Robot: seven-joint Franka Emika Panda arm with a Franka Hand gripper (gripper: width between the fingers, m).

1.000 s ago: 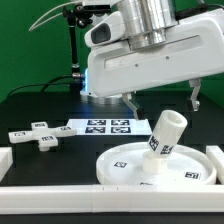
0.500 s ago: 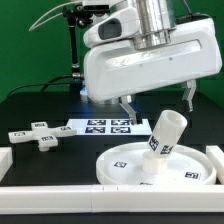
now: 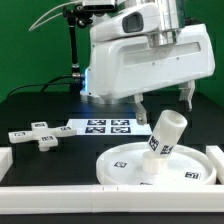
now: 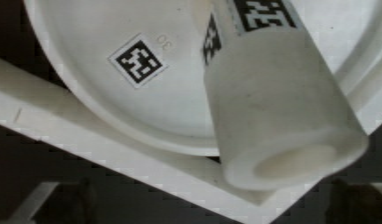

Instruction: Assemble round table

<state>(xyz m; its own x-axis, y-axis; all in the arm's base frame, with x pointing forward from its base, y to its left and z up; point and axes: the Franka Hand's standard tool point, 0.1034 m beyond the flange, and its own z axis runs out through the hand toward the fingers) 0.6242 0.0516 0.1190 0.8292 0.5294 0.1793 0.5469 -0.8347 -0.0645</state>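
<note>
The large rimmed round disc [image 3: 130,165] lies at the front on the exterior view's right. The short thick cylinder leg [image 3: 164,134] stands on it, leaning, with its open end up. The small cross-shaped base [image 3: 38,132] lies on the exterior view's left, apart from the other parts. My gripper [image 3: 165,102] hangs just above and behind the leg, open and empty, with the fingers [image 3: 141,108] spread wide. In the wrist view the leg [image 4: 277,110] fills the middle over the disc [image 4: 117,60]. The fingertips [image 4: 35,205] show only as dark shapes.
The marker board [image 3: 105,126] lies flat between the cross base and the disc. Plain white border blocks run along the front [image 3: 90,196] and the exterior view's left [image 3: 5,157]; one shows in the wrist view [image 4: 143,165]. A black stand [image 3: 73,60] rises at the back.
The arm has turned, the gripper staying where it was above the leg. The parts have not moved.
</note>
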